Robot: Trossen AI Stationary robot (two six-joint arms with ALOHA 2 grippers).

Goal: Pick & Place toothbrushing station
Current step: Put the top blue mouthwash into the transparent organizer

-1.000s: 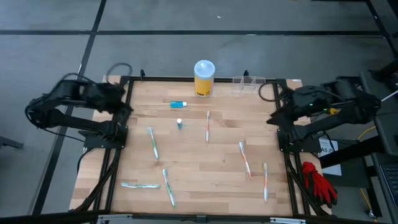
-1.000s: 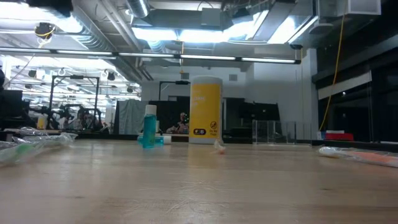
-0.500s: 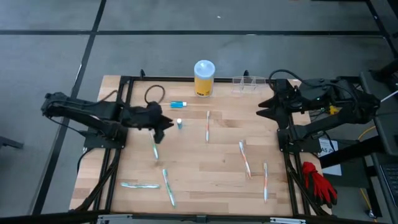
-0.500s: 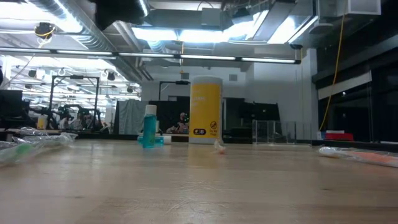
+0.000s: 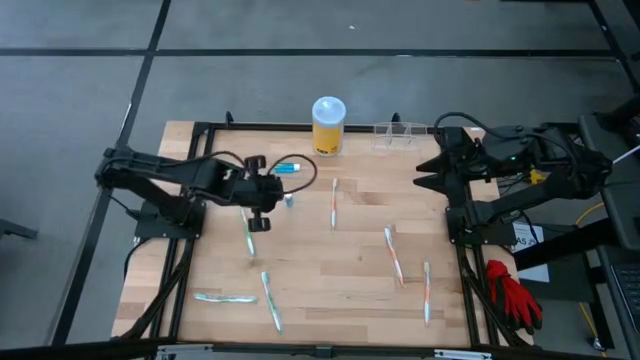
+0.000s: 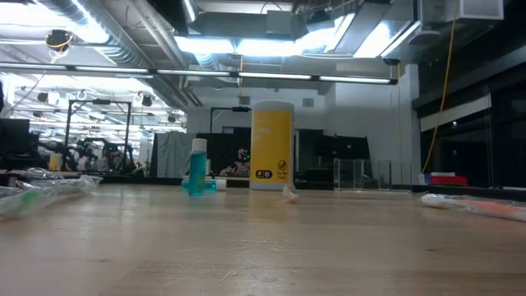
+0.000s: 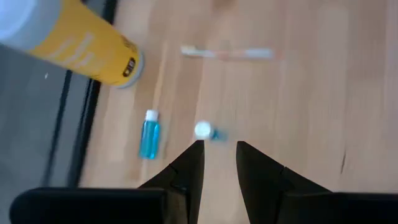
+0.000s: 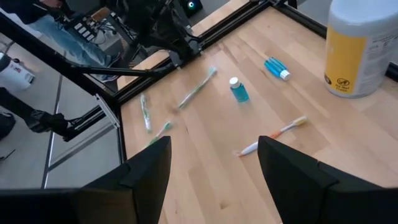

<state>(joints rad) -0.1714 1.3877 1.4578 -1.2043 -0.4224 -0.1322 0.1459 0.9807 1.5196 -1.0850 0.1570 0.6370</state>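
Observation:
The toothbrushing station [image 5: 400, 133] is a small clear plastic holder standing on its base at the table's far edge, right of the yellow canister [image 5: 328, 125]; it also shows in the low view [image 6: 360, 174]. My left gripper [image 5: 272, 195] is open and empty above the table's middle left, beside a small upright blue bottle [image 7: 203, 130]; its fingers show in the left wrist view [image 7: 219, 148]. My right gripper [image 5: 420, 175] is partly open and empty over the table's right side, nearer than the station, which its wrist view [image 8: 214, 142] does not show.
A blue bottle [image 5: 287, 168] lies near the canister. Several toothbrushes lie across the table, such as one in the middle [image 5: 334, 203] and one at the right [image 5: 393, 255]. A wrapped brush [image 5: 225, 297] lies at the near left. A red glove [image 5: 512, 295] lies off the table's right.
My left gripper has swung from the table's left edge out over the table toward its right, up to the small upright bottle. My right gripper went a little toward the far edge and the table's middle, then kept still. Nothing on the table has moved.

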